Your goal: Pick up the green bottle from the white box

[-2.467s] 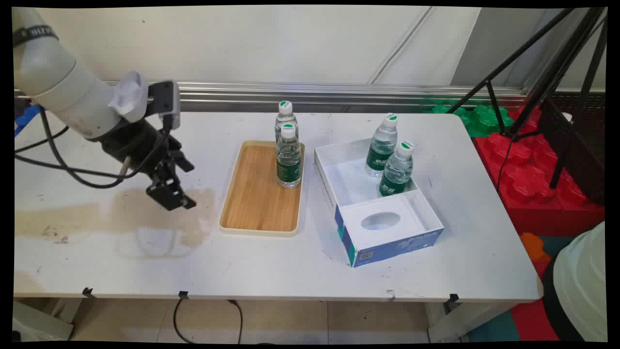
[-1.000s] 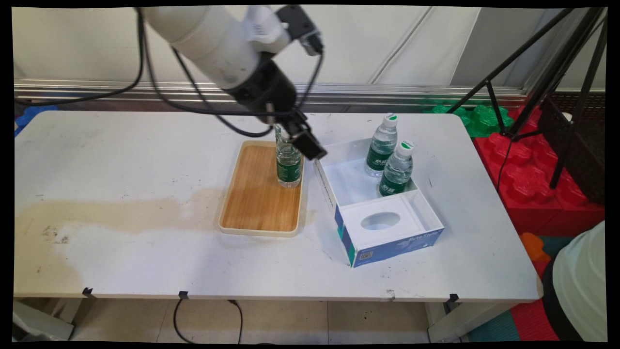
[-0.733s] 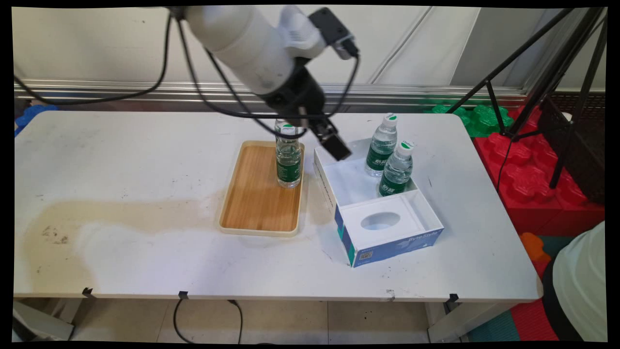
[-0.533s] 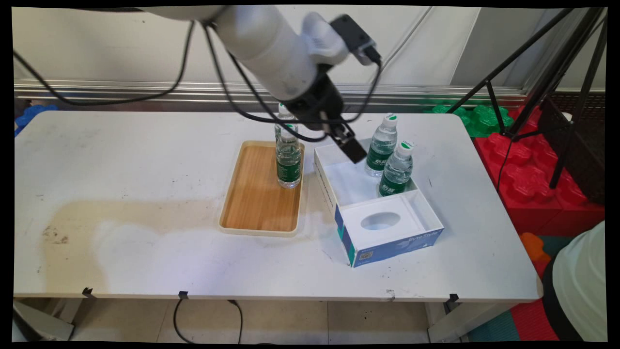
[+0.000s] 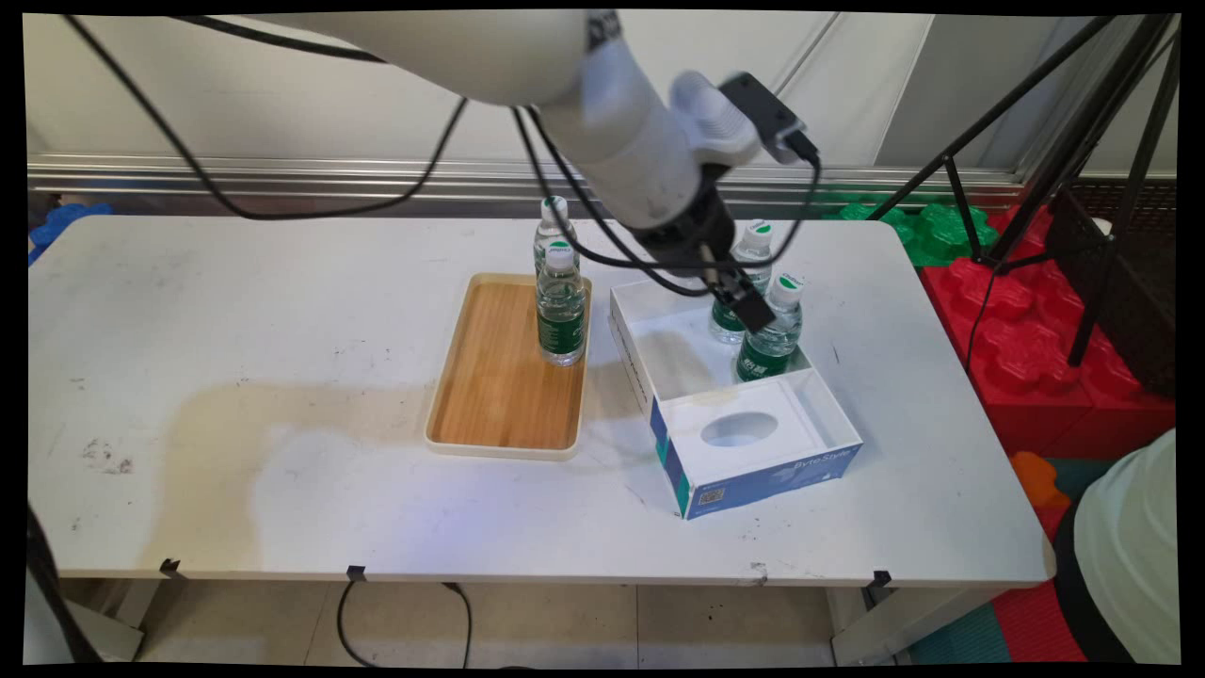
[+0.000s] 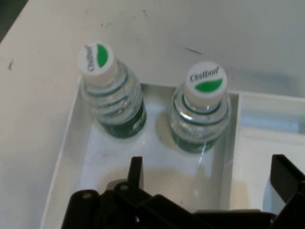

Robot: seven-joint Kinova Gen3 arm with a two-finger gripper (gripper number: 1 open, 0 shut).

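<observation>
End effector (image 6: 207, 179) spread wide, empty, above two bottles (image 6: 202, 112) in the box (image 6: 62, 157).

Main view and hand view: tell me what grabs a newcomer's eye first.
The white arm reaches across from the upper left, its black gripper open above the white box, in front of the two green-labelled water bottles standing in the box's far compartment. To the left, a wooden tray carries another bottle, with one more behind it.
</observation>
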